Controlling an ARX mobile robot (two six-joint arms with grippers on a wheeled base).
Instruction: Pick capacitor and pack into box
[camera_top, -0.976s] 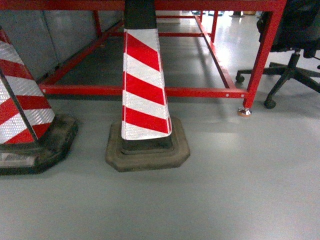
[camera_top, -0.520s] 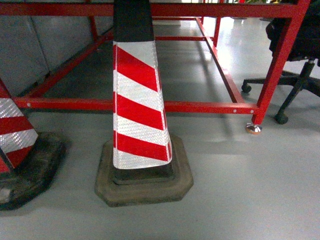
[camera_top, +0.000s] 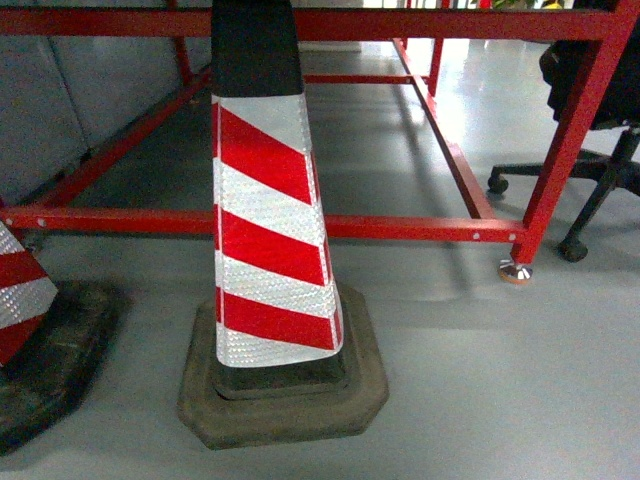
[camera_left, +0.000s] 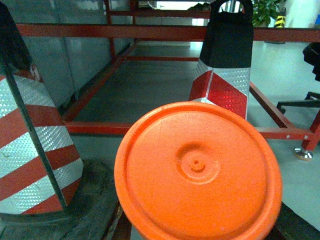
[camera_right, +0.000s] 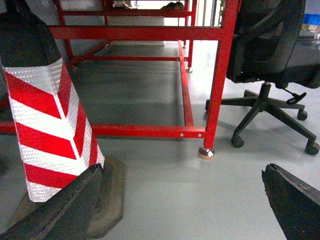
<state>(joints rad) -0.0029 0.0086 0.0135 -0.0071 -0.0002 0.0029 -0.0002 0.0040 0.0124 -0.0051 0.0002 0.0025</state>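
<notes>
A round orange capacitor (camera_left: 197, 170) fills the lower middle of the left wrist view, its flat end facing the camera. My left gripper (camera_left: 200, 231) is shut on it; only dark finger edges (camera_left: 120, 222) show at the bottom corners. In the right wrist view my right gripper (camera_right: 180, 210) stands open over bare grey floor, with one black finger (camera_right: 55, 210) at the left and the other at the right. The box is out of view. Neither gripper shows in the head view.
A red-and-white striped traffic cone (camera_top: 270, 250) on a rubber base stands directly ahead, with a second cone (camera_top: 20, 300) at the left edge. Behind them runs a red steel frame (camera_top: 400, 227) with a footed leg (camera_top: 515, 270). A black office chair (camera_right: 270, 45) stands at the right.
The head view has closed in on the middle cone, which now looms larger and lower. The left cone has slid almost out of frame, and the red frame sits lower.
</notes>
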